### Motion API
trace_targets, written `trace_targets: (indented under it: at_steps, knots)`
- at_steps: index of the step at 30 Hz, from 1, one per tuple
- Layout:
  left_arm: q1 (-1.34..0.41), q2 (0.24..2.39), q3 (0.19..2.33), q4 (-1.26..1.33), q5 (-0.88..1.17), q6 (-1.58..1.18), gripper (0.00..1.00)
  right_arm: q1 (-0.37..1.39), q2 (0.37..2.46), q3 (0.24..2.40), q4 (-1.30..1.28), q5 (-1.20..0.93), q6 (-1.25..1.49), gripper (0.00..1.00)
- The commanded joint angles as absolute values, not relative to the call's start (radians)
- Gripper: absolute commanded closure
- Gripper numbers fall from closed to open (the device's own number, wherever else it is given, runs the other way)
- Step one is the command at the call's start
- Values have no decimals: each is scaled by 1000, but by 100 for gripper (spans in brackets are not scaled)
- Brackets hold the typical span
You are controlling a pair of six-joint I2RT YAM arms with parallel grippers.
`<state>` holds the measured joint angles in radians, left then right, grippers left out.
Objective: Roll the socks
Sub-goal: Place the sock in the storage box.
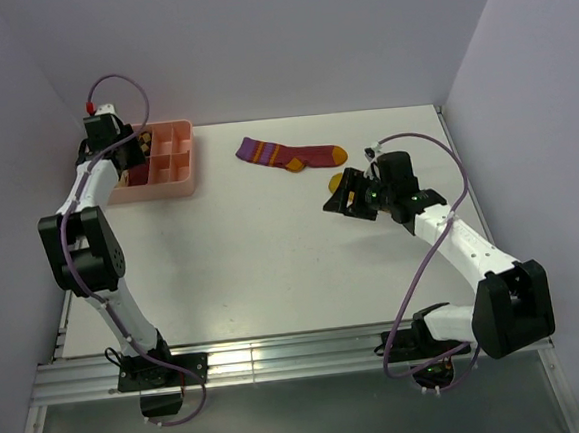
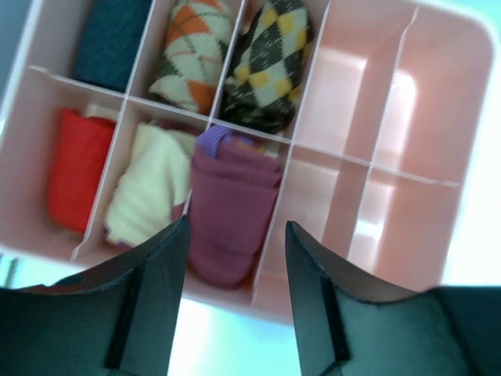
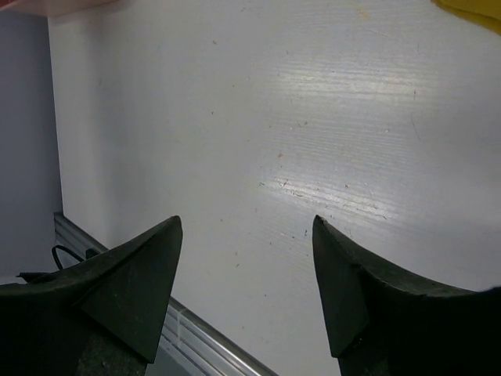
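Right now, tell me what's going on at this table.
The left gripper hangs open over a pink divided tray, right above a rolled maroon sock sitting in one compartment beside other rolled socks. The right gripper is open and empty above bare table, near a yellow sock. A striped maroon sock lies flat, not yet rolled.

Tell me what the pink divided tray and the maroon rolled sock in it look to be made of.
Pink divided tray: likely moulded plastic, smooth and glossy; light glares off its thin walls. Maroon rolled sock: seemingly soft knit fabric, matt; it folds and bulges, with a purple cuff.
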<state>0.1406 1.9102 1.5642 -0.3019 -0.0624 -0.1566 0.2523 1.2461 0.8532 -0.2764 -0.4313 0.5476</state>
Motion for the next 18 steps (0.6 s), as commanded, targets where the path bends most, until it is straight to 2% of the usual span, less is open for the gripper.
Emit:
trace_targets:
  at_steps: [1, 5, 13, 18]
  knots:
    - [141, 1939, 1539, -177, -9, -218, 45, 242, 1206, 828, -244, -430, 528, 26]
    - [140, 1989, 1513, -66, 61, -207, 47, 244, 1198, 816, -255, -419, 525, 27]
    - [141, 2149, 1580, -146, 94, -251, 45, 242, 1174, 796, -261, -390, 535, 27]
    - [141, 2120, 1569, -166, 120, -250, 42, 244, 1178, 821, -270, -374, 531, 27]
